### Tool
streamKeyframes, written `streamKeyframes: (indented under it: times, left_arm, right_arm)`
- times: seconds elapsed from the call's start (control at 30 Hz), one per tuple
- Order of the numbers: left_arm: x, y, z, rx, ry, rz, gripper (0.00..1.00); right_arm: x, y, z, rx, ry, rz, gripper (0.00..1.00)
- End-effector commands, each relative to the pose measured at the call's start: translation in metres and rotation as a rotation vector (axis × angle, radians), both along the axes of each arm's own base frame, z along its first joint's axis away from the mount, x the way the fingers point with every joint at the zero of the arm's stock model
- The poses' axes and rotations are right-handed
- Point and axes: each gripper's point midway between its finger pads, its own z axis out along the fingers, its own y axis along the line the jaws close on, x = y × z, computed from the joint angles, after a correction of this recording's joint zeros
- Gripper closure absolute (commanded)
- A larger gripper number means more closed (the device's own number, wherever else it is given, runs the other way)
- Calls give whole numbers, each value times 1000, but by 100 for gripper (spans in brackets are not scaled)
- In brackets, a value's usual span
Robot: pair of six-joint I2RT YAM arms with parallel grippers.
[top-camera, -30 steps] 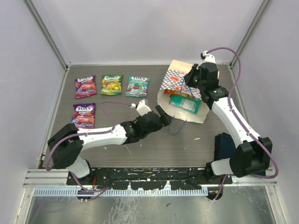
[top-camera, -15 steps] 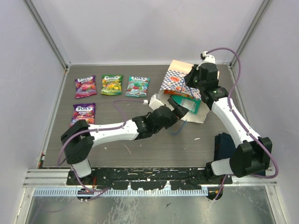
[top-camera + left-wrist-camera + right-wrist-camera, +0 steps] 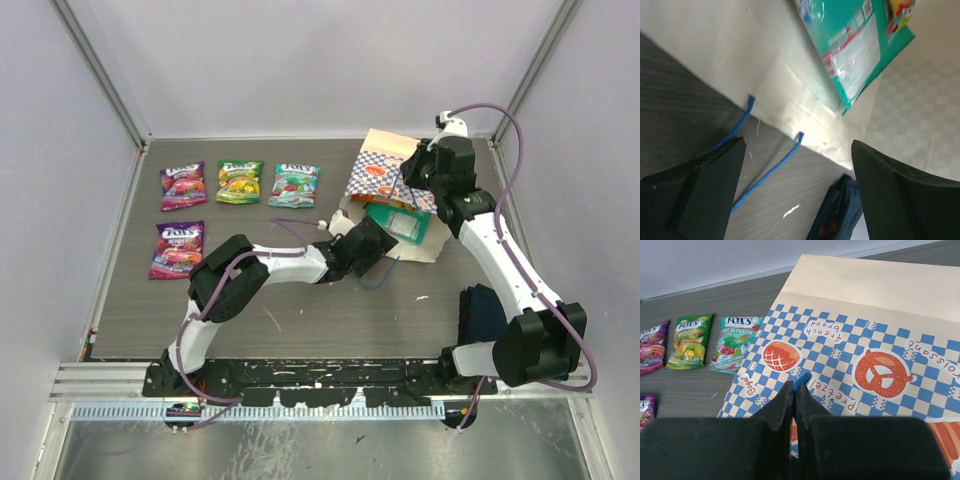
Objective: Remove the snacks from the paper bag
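The paper bag [image 3: 378, 176] lies at the back right with its mouth toward me, and a teal snack [image 3: 402, 223] shows inside. My right gripper [image 3: 411, 172] is shut on the bag's upper blue cord handle [image 3: 803, 380] over the checkered side [image 3: 865, 335]. My left gripper [image 3: 378, 238] stands open at the bag's mouth with nothing between its fingers. In the left wrist view the teal snack [image 3: 855, 45] lies on the pale inner paper [image 3: 765, 65], beyond the open gripper [image 3: 797, 150] and the lower blue cord handle [image 3: 770, 170]. Several snacks lie out on the table: purple [image 3: 183, 186], green [image 3: 240, 182], teal [image 3: 293, 185] and another purple [image 3: 177, 248].
A dark blue cloth [image 3: 483, 312] lies near the right arm's base. Grey walls and metal rails close the table on three sides. The lower blue cord handle [image 3: 380, 272] trails on the table in front of the bag.
My left arm has reached to the right, carrying its open gripper up to the bag's mouth. The right gripper has kept its hold on the handle, almost still.
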Motion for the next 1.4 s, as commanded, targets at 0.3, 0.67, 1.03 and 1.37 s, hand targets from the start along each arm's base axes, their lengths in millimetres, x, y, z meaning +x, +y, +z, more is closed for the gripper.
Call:
streamKeyframes:
  times: [0.3, 0.67, 1.03, 1.37]
  left_arm:
    - [49, -26, 35, -149, -99, 17, 25]
    - [67, -30, 12, -109, -121, 32, 40]
    - [94, -36, -2, -75, -150, 107, 42]
    - [115, -28, 16, -60, -229, 140, 70]
  right_arm:
    - [-3, -6, 23, -27, -90, 0, 99]
    - [-4, 2, 24, 18, -83, 27, 99]
    - [-4, 10, 23, 57, -77, 53, 99]
    - [-4, 11, 23, 64, -81, 55, 99]
